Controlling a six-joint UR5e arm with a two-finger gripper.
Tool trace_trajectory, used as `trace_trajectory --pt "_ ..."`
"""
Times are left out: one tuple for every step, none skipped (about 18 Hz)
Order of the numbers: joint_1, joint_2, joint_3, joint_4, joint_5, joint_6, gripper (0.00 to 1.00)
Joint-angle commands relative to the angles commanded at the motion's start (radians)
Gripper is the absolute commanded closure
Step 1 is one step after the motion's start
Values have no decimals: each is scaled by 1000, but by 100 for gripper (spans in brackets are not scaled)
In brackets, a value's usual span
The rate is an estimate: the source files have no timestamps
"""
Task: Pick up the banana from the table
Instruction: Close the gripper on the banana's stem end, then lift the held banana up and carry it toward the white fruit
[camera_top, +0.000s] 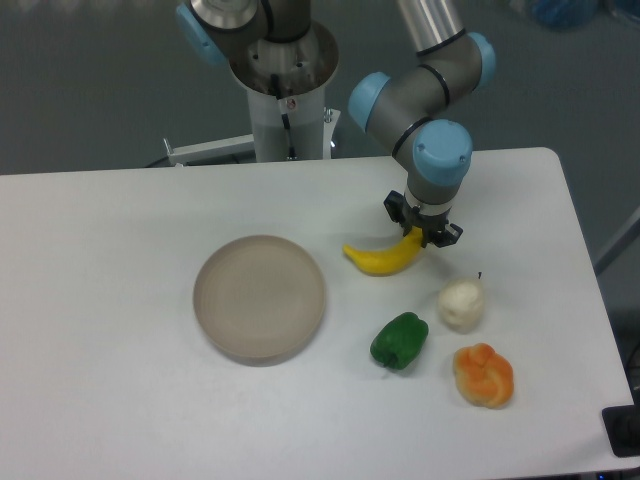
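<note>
- Camera view: one banana (385, 257) on table (100, 300), gripper (423, 226) clenched on its right end.
- One plate (259, 297), pepper (399, 340), white fruit (461, 304), orange fruit (483, 374) nearby.

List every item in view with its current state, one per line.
gripper: fingers closed around the banana's right end
banana: lying on the table, right end between the fingers
plate: empty, flat on the table
green pepper: resting on the table, untouched
white fruit: resting on the table, stem up
orange fruit: resting on the table near the front edge
table: holding all the items
</note>
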Motion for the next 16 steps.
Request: trace_trajectory --pt "3 2 2 0 -2 0 66" --pt "3 2 0 0 0 2 67" --pt "3 2 0 0 0 2 68" --pt "5 2 0 0 0 3 69" --pt "5 3 2 0 0 5 70" --pt "5 5 3 0 0 5 70" --pt "9 6 3 0 -2 6 71" --pt "14 9 6 0 -2 8 71" --pt "18 11 20 -2 0 8 71" --pt "18 12 43 -6 0 9 71" --pt "18 14 69 -17 2 9 71" --pt "18 14 95 -18 3 11 71" --pt "18 14 119 -18 0 12 71" --pt "18 12 144 -18 0 12 71" --pt "15 11 172 -20 0 12 71" --pt "14 6 199 -26 -2 12 71"
